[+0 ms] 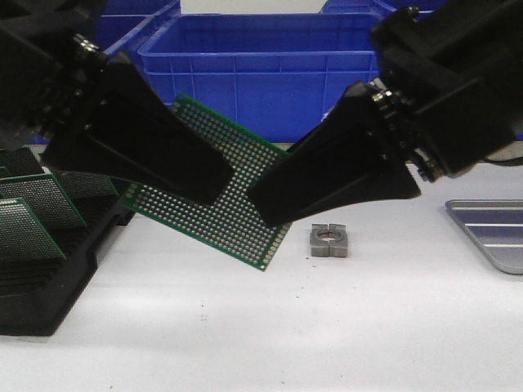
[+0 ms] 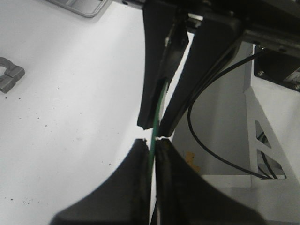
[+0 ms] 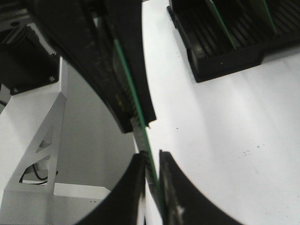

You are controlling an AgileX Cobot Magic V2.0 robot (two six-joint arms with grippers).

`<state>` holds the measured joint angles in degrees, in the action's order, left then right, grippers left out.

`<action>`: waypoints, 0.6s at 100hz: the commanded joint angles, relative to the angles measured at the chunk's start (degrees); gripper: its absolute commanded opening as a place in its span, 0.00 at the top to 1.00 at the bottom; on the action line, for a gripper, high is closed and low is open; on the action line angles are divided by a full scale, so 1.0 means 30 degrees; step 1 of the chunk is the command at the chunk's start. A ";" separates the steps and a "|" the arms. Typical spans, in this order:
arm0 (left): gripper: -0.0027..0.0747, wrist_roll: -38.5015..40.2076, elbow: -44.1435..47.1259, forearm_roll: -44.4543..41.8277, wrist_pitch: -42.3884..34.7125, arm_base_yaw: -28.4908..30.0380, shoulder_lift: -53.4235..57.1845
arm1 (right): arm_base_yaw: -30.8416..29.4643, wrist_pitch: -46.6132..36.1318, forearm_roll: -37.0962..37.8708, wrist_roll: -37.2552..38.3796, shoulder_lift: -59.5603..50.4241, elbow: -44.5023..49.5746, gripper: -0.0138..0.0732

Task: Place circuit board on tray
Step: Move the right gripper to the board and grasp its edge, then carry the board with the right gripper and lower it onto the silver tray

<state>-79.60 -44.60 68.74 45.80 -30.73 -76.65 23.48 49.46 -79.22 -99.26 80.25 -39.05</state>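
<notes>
Mid-handover above the white worktop: left gripper fingers pinch the green perforated circuit board and right gripper fingers are closing on it; next, left releases and right carries it toward the grey ridged metal tray at three o'clock.

My front camera looks forward, low across the table. Each wrist camera sits close behind its fingers; both share the green circuit board edge-on with the opposite gripper.

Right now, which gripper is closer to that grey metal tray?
Right. The right gripper is closing on the circuit board mid-table, on the side toward the tray at the table's right edge. The left gripper grips the board's other side, farther away.
</notes>
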 commanded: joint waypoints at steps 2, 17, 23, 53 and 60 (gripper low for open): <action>0.99 0.0382 -0.0658 0.1592 -0.0381 -0.0132 0.0398 | -0.0006 0.0844 -0.1291 -0.0077 -0.0414 -0.0584 0.92; 0.91 -0.1524 -0.0873 0.1528 -0.0095 -0.0132 0.0398 | -0.0006 0.0951 -0.1272 -0.0077 -0.0414 -0.0567 0.92; 0.78 -0.2185 -0.0873 0.1583 0.0319 -0.0132 0.0398 | -0.0006 0.1023 -0.1255 0.0133 -0.0414 -0.0567 0.92; 0.25 -0.2185 -0.0873 0.1583 -0.0029 -0.0132 0.0398 | -0.0066 0.1170 0.0346 0.5732 -0.0414 -0.0567 0.92; 0.25 -0.2185 -0.0873 0.1583 -0.0402 -0.0087 0.0438 | -0.0066 0.1210 0.1072 0.7136 -0.0414 -0.0567 0.92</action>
<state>-85.91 -45.42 70.03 45.04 -30.73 -76.75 23.57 50.81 -75.95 -83.00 80.30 -39.05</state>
